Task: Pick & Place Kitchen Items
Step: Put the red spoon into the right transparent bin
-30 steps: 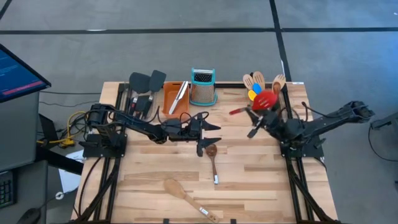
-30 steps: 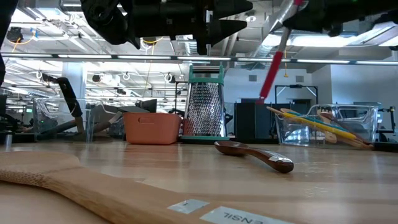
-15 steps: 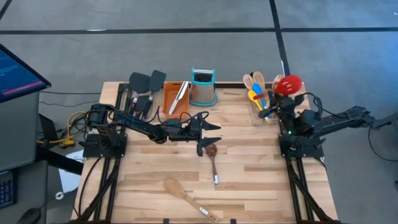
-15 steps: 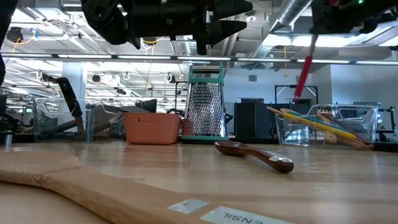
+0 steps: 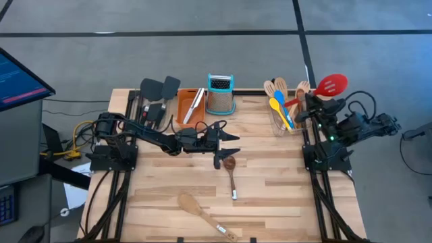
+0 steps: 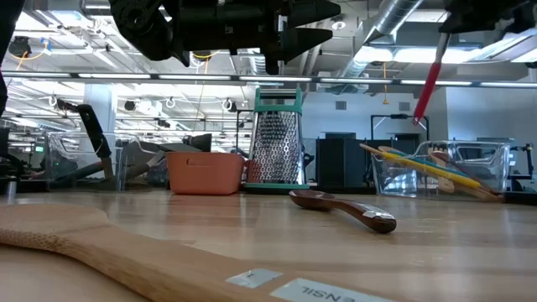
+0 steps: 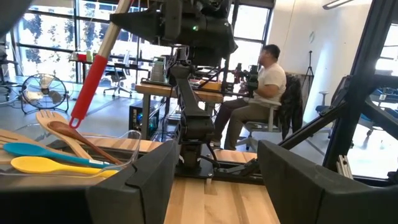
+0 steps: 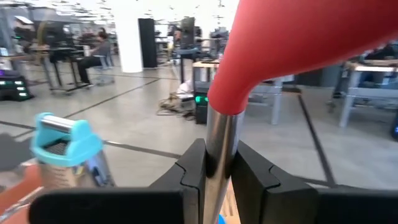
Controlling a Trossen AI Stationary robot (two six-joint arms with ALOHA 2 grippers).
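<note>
My right claw (image 5: 312, 108) is clamped on one red slotted spoon (image 5: 330, 86), held above the clear bin (image 5: 287, 125) at the tabletop's (image 5: 270, 189) far right. My left claw (image 5: 229, 138) hovers, fingers apart, over mid-tabletop. Two wooden spoons (image 5: 231, 172) lie near.

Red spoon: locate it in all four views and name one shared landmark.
High: red spoon at right rear, held by the right gripper over the clear bin.
Low: handle upper right.
Left wrist: handle at upper left, above the bin.
Right wrist: fills centre, between the fingers.
Landmark: grater.
</note>
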